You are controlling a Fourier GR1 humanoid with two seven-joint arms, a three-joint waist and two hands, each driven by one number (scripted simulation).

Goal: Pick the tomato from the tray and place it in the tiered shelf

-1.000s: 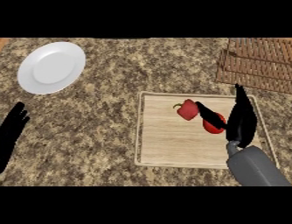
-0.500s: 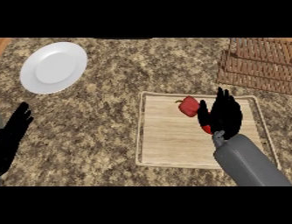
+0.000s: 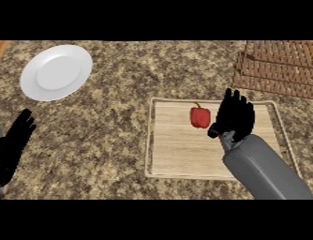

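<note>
Right hand (image 3: 234, 117): fingers apart and straight, covering most of tomato (image 3: 221, 136).
Bell pepper (image 3: 200, 117): just left of hand, on tray (image 3: 180, 159).
Change: tomato showed plainly a second ago.

Red pepper (image 3: 200, 117), wht plate (image 3: 55, 72), tan tray (image 3: 180, 157)

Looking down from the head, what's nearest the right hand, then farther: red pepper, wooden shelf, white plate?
1. Red pepper, just left of the right hand, on the tray.
2. Wooden shelf, upper right.
3. White plate, far upper left.
</note>
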